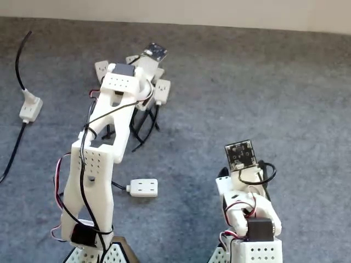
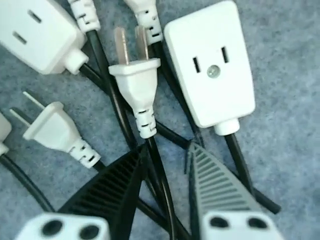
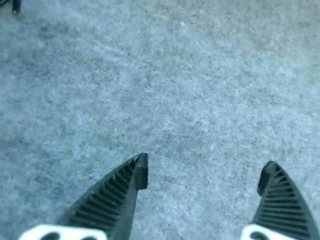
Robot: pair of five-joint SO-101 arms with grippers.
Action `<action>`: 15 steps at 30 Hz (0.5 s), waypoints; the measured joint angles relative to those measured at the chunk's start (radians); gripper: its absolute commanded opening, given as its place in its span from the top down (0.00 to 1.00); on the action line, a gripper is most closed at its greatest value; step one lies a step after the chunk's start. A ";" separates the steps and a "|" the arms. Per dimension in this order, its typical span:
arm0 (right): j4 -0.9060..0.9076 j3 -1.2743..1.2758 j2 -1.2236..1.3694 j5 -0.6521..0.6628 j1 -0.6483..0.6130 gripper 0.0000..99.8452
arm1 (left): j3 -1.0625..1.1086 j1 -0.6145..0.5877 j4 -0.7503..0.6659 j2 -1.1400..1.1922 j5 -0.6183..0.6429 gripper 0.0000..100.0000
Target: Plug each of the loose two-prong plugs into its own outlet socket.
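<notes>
Grey carpet-like matting (image 1: 274, 82) carries a tangle of black cords (image 2: 117, 110) and white fittings on the far side of the table, left of centre, with the left arm stretched out over them. The left gripper (image 2: 167, 150) hangs just behind a white moulded two-prong plug (image 2: 134, 82). Its ribbed fingers are parted a little and grasp nothing, and the plug's own cord runs back between them. The right gripper (image 3: 205, 165), on the near right, is spread wide over bare matting and is empty.

The plug lies flat, its long axis roughly in line with the left gripper's reach. Its flat metal prongs point away from the gripper, which we judge to be toward the far side. Just beside it lies a white rectangular outlet socket (image 2: 210, 70), slotted face up, its long axis nearly parallel to the plug's. A second white plug (image 2: 52, 131) lies on the first plug's other side, prongs angled outward.

We judge the step in hand to be the pick-up. The fingers should close on the plug's moulded body, not on the cord or the ribbed collar, so the prongs stay square. The lift must clear the crossing cords. Because the socket faces up, the plug needs tipping prongs-down before it is pressed in. The loose socket may slide, so it may need steadying.
</notes>
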 measured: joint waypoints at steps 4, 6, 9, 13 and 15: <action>0.000 0.000 0.000 0.000 0.000 0.67 | -0.021 0.005 0.026 0.015 -0.063 1.00; 0.000 0.000 0.000 0.000 0.000 0.67 | -0.086 0.005 0.078 0.017 -0.071 1.00; 0.000 0.000 0.000 0.000 0.000 0.67 | -0.215 -0.008 0.193 0.029 -0.075 1.00; 0.000 0.000 0.000 0.000 0.000 0.67 | -0.479 -0.037 0.376 0.041 -0.071 1.00; 0.000 0.000 0.000 0.000 0.000 0.67 | -0.631 -0.041 0.459 0.038 -0.071 1.00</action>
